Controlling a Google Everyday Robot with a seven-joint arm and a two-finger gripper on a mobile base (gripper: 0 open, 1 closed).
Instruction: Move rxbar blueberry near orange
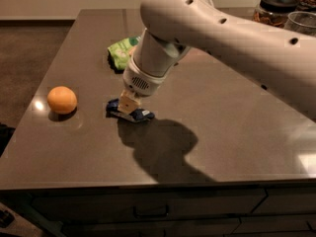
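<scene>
We see the dark desk [237, 132] carrying everything, with the orange [62, 99] lying near its left edge. The pale robot arm [222, 33] reaches in from the right of the orange and bends down toward the desk. A green snack bag [121, 53] lies behind the orange and to its right, partly hidden by the arm. The rxbar blueberry [140, 115] sits on the desk just right of the orange, near it but not touching it. The claw [129, 102] comes down on the bar's middle, narrowly closed and pinching the wrapper, right of the orange.
</scene>
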